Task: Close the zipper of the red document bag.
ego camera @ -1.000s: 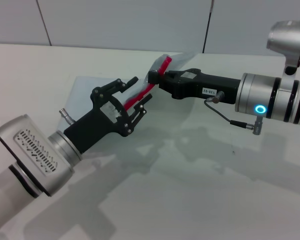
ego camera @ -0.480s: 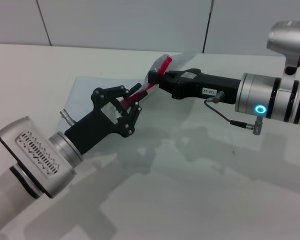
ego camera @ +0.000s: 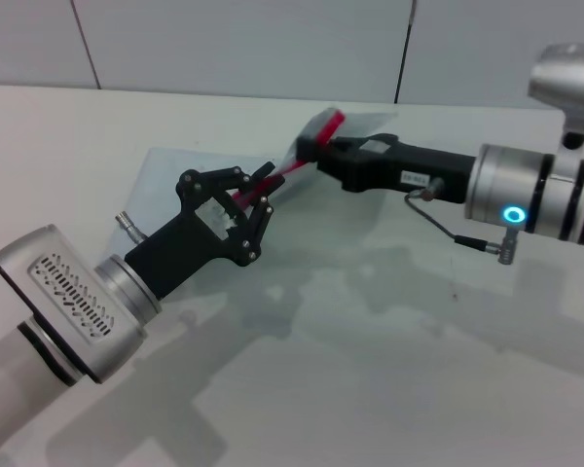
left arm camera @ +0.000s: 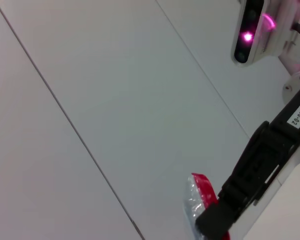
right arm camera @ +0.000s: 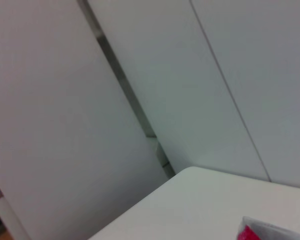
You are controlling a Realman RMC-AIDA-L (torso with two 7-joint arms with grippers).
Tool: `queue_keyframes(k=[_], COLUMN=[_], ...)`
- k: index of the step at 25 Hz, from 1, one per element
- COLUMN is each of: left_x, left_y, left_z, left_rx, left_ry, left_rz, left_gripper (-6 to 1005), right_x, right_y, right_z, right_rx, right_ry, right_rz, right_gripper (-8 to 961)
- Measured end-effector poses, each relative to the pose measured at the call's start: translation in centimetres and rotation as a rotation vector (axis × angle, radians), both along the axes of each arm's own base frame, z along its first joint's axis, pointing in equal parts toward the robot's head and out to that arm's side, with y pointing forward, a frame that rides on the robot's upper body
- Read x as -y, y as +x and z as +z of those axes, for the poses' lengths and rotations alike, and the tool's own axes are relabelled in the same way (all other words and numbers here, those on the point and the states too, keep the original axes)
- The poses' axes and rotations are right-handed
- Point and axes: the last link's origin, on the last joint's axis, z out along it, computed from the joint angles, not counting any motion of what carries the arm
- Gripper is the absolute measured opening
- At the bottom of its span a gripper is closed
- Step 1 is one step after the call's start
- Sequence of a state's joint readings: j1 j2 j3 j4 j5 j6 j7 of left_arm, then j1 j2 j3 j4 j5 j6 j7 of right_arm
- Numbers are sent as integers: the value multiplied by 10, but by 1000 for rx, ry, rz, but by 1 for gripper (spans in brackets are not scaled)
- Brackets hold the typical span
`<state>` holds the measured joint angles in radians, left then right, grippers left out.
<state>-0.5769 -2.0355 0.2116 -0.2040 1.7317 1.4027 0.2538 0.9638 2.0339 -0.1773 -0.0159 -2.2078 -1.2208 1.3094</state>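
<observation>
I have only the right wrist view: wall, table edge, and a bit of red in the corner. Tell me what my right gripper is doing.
Observer: The right gripper is shut on the far end of the red document bag and holds that end raised off the table.
Operator: Report the left arm.
Observer: The left gripper is shut on the zipper, a little way along the red edge from the right gripper.
Operator: Say whether the whole bag is lifted.
Observer: No. In the head view, the pale part next to the left gripper appears to lie flat on the table.
</observation>
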Motion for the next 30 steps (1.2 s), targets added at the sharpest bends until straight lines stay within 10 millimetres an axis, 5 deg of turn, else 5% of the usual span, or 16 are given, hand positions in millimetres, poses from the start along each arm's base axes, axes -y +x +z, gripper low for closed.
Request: queue_keyframes(k=[20,30], left_x=[2,0], left_y=[-7,-9], left_z=[-1,2], left_rx=[-15,-5], left_ry=[-6,12], left_rz=[28,46], left_gripper=[89,99], right_x=[8,22], right_y=[110,138], right_z=[86,106], right_rx=[-141,-204], right_ry=[354,457], right_rz=[-341,-430], right_gripper=[53,58])
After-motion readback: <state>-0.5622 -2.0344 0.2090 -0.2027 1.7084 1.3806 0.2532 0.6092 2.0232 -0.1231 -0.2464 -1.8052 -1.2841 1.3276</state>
